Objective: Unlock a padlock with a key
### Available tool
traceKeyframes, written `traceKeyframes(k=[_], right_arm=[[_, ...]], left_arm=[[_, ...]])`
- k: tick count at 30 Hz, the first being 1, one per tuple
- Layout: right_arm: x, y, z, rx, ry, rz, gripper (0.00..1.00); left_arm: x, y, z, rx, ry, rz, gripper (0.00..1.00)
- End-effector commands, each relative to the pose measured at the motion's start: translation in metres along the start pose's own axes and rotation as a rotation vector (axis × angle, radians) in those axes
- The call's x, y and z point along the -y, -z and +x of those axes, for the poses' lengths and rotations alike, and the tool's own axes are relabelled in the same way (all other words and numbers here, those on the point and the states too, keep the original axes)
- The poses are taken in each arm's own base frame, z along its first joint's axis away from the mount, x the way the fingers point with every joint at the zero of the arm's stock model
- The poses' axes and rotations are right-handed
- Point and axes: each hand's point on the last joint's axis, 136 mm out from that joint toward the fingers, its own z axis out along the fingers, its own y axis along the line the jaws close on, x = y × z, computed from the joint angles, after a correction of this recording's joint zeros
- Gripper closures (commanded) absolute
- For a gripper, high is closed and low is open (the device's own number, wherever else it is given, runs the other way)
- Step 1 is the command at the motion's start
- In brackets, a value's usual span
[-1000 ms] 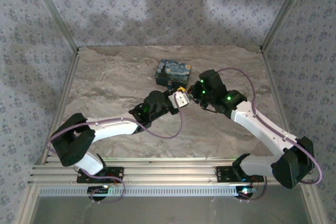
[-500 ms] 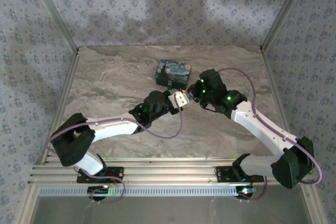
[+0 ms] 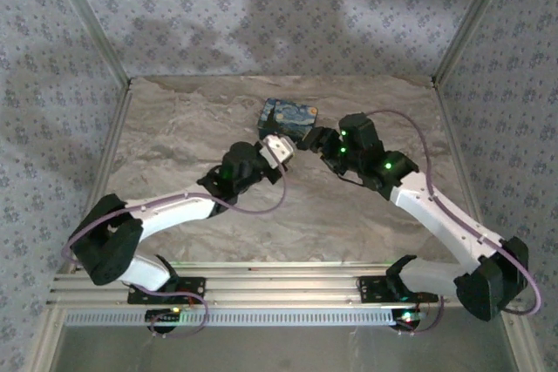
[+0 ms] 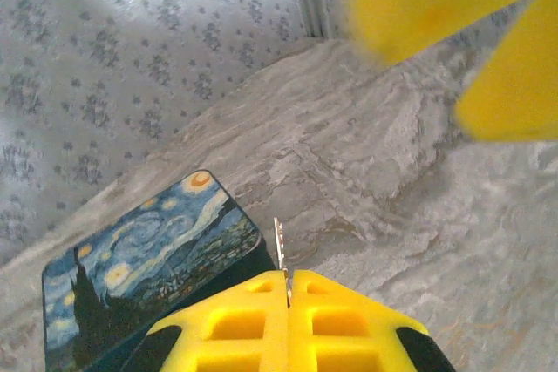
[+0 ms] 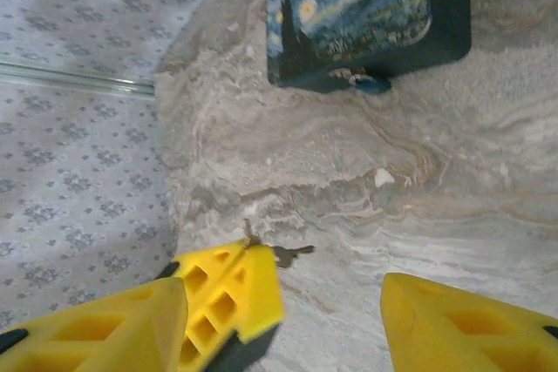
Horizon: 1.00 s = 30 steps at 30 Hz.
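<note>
Beside the dark blue swirl-print box, the left gripper pinches a thin metal key, blade outward, likely for insertion. The right gripper hangs spread.

Seen from above, the left arm reaches from its base at the tabletop's near edge toward the centre. The left gripper is pinched closed on a thin key, whose blade pokes out past the yellow fingertips. The right arm angles in from the near right corner. The right gripper, jaws spread wide, faces the left one tip to tip, close by.
</note>
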Motion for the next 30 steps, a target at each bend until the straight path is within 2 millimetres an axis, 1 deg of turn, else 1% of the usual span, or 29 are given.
traceKeyframes(k=[1, 4, 6, 8, 11, 14, 17, 19, 22, 25, 30], right_arm=[[-0.019, 0.029, -0.022, 0.086, 0.1, -0.076, 0.39], [-0.028, 0.041, -0.031, 0.112, 0.19, -0.121, 0.4], [-0.038, 0.044, -0.03, 0.097, 0.259, -0.164, 0.41], [-0.048, 0.044, -0.026, 0.073, 0.331, -0.199, 0.42], [-0.061, 0.039, -0.018, 0.018, 0.406, -0.259, 0.42], [-0.078, 0.033, -0.009, -0.044, 0.459, -0.341, 0.43], [-0.092, 0.029, 0.001, -0.094, 0.51, -0.407, 0.48], [-0.1, 0.028, 0.006, -0.114, 0.534, -0.448, 0.5], [-0.108, 0.03, 0.011, -0.136, 0.55, -0.506, 0.52], [-0.118, 0.034, 0.016, -0.156, 0.569, -0.596, 0.55], [-0.127, 0.034, 0.026, -0.201, 0.581, -0.663, 0.54]], left_arm=[[-0.018, 0.019, -0.013, 0.033, 0.214, 0.042, 1.0], [-0.043, 0.035, -0.011, 0.038, 0.362, 0.047, 1.0], [-0.058, 0.045, -0.01, 0.042, 0.465, 0.063, 1.0], [-0.069, 0.056, -0.013, 0.06, 0.551, 0.094, 1.0], [-0.078, 0.067, -0.02, 0.079, 0.644, 0.172, 1.0], [-0.075, 0.073, -0.033, 0.085, 0.7, 0.293, 1.0], [-0.069, 0.077, -0.047, 0.097, 0.731, 0.39, 1.0], [-0.065, 0.08, -0.057, 0.12, 0.742, 0.441, 1.0], [-0.061, 0.084, -0.07, 0.161, 0.763, 0.507, 1.0], [-0.056, 0.088, -0.079, 0.185, 0.766, 0.558, 1.0], [-0.036, 0.091, -0.09, 0.168, 0.731, 0.672, 1.0]])
